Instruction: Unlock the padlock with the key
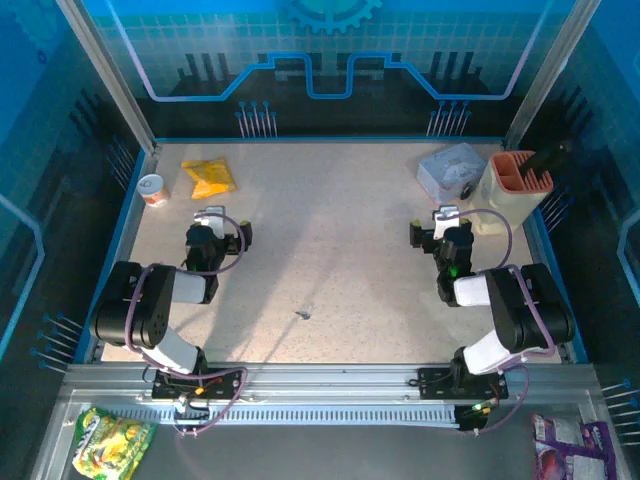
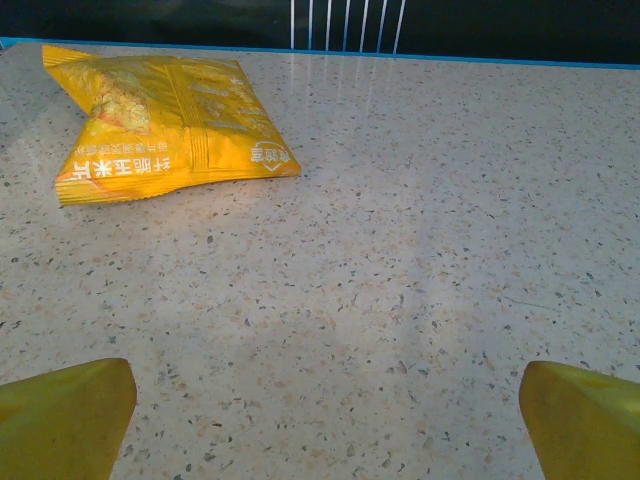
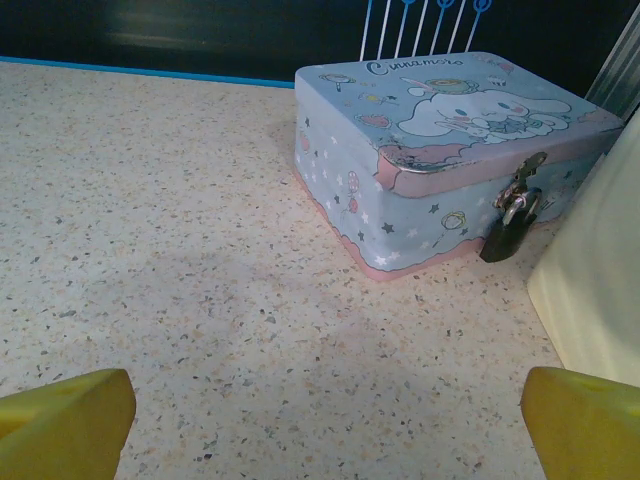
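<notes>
Left gripper [image 2: 320, 425] spread wide, nothing held | right gripper [image 3: 320, 425] the same, facing the tin [image 3: 420, 150] | padlock [image 3: 508, 232] dangles off the tin's hasp [image 3: 527, 170]: small, hard, swings freely, so pinch its dark body | lone speck well short of the tin, probably the key [image 1: 303, 314]: thin, light, slippery, lying flat, take it by the bow

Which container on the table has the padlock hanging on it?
The pale blue cartoon tin; the dark padlock hangs from its front clasp. The beige holder and small can have none.

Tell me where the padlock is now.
In the right wrist view, the padlock hangs on the latch of the blue tin, at the middle of its front side, beside the cream container.
</notes>
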Motion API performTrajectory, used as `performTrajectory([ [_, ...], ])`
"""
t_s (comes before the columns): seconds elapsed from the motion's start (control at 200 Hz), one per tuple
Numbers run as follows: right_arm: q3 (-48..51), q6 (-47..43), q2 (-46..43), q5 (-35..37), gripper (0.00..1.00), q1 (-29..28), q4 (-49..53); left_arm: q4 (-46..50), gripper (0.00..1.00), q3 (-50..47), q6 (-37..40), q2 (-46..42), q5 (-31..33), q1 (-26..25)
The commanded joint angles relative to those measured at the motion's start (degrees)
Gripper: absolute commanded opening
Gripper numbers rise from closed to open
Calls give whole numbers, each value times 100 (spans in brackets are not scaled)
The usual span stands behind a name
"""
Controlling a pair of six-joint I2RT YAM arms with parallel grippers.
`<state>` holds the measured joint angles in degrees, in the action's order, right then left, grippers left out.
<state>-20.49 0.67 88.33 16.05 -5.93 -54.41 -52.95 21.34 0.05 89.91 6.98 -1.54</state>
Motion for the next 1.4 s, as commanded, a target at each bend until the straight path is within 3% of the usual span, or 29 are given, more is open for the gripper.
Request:
performTrajectory([
  [0.0,-91,28,37,56,100,-7,-37,-49,99,47,11,-88,-84,69],
  [1.031,-78,7,39,56,100,-16,-52,-163,99,-29,38,-95,-37,50],
  [1.201,234,-380,61,-75,100,-269,-703,-729,99,-519,128,-577,484,-154],
  [1.321,697,-569,38,-66,100,-403,-1633,-522,99,-655,393,-1170,778,-445],
  [1.396,838,-684,-309,101,100,-528,-1638,-159,99,-680,501,-1732,843,-586],
])
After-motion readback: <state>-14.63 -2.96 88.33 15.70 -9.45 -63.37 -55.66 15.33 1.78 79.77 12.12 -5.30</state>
